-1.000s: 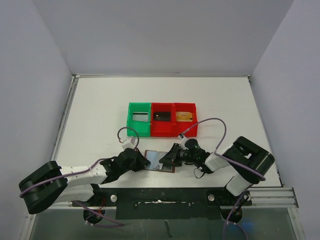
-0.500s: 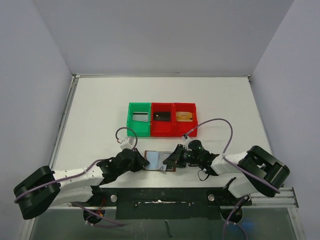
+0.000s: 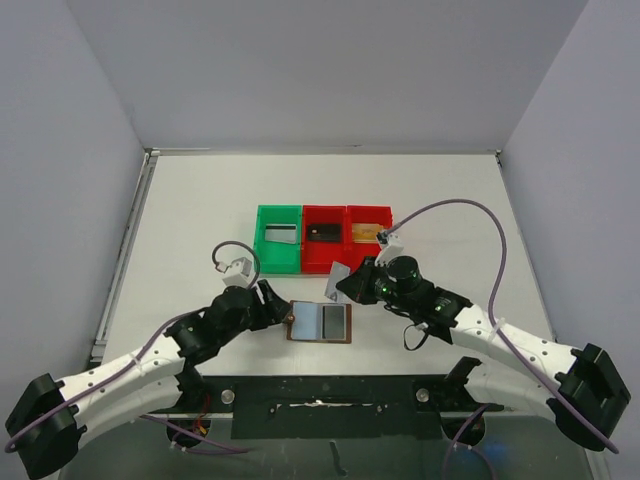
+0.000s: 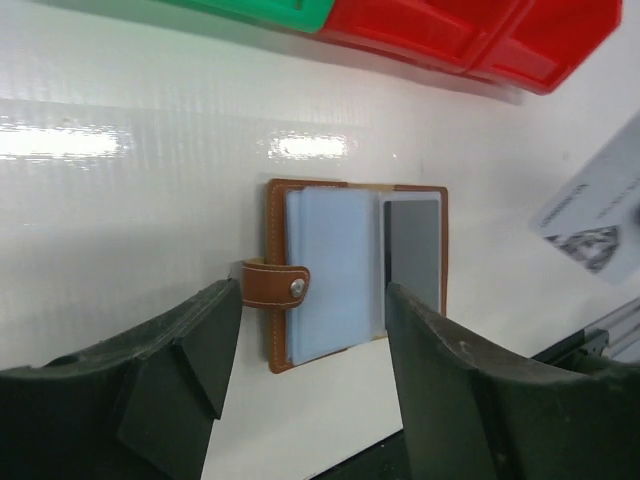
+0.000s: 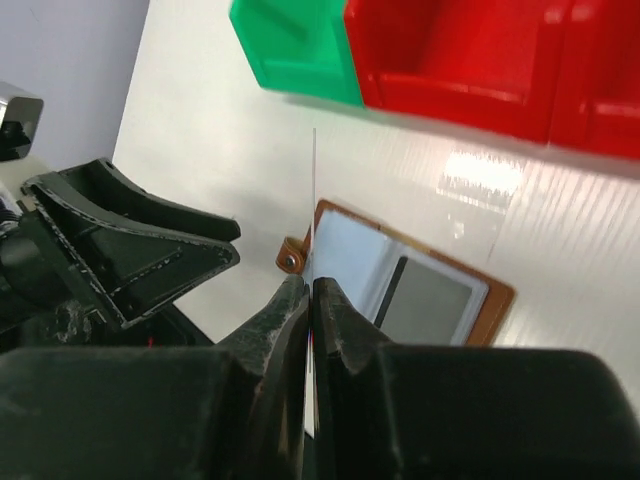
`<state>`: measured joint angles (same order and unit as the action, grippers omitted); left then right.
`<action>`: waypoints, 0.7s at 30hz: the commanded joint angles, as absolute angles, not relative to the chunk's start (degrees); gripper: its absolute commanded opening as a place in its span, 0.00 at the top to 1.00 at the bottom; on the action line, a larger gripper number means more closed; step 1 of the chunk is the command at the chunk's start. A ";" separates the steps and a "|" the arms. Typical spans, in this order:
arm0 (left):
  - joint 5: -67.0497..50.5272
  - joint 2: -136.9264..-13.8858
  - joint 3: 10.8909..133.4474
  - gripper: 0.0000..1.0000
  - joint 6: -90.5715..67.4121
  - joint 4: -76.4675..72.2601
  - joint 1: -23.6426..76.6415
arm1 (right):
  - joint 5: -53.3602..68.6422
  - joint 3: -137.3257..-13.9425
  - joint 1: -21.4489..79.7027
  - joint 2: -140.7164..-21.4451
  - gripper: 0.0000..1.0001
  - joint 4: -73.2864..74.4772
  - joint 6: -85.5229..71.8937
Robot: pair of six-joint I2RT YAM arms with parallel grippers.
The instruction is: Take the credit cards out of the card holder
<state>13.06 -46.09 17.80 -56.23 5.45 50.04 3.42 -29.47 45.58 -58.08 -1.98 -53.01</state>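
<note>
Aloft, one card (image 3: 338, 281), one holder (image 3: 320, 322), three bins (image 3: 278, 264)

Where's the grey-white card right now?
Top view: the card is clamped in the right gripper, between the open card holder and the red bins.

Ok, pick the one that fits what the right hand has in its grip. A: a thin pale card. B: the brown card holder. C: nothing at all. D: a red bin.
A: the right hand is shut on a thin pale card, seen edge-on by its own wrist camera and held apart from the card holder, which lies open.
</note>
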 commanded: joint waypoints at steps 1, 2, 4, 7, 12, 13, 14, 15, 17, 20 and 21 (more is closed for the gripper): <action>14.75 -42.93 20.13 0.35 -51.72 12.21 46.71 | -4.54 -37.12 47.59 -58.82 1.00 0.19 -37.69; 14.76 -41.86 19.60 0.31 -51.92 12.67 45.64 | -6.15 -38.57 48.36 -59.79 1.00 0.22 -34.25; 14.24 -40.01 19.03 0.27 -52.82 14.17 42.88 | -9.13 -41.60 50.30 -62.03 1.00 0.20 -27.74; 12.35 -37.59 18.43 0.26 -53.96 16.99 37.74 | -14.59 -45.93 53.82 -65.88 1.00 -0.68 -18.05; 9.89 -34.32 17.15 0.25 -55.62 19.50 31.90 | -17.30 -56.38 55.11 -75.13 1.00 1.61 -9.36; 9.94 -34.06 17.30 0.25 -55.36 20.11 31.66 | -16.53 -59.44 54.89 -77.52 1.00 3.43 -8.70; 10.56 -34.20 17.60 0.25 -55.07 21.07 31.58 | -15.09 -62.13 54.48 -79.76 1.00 4.83 -7.77; 11.34 -34.55 18.17 0.25 -54.81 22.32 31.56 | -14.18 -65.42 54.29 -82.37 1.00 6.50 -6.84; 12.48 -35.54 19.05 0.25 -55.17 23.60 31.55 | -14.36 -71.64 54.12 -88.40 1.00 9.92 -5.69; 12.81 -36.97 19.99 0.25 -57.56 24.03 31.37 | -15.00 -80.02 53.88 -96.11 1.00 14.29 -3.53; 12.64 -37.28 20.16 0.25 -58.17 23.81 31.32 | -15.43 -82.70 53.82 -98.60 1.00 15.72 -3.20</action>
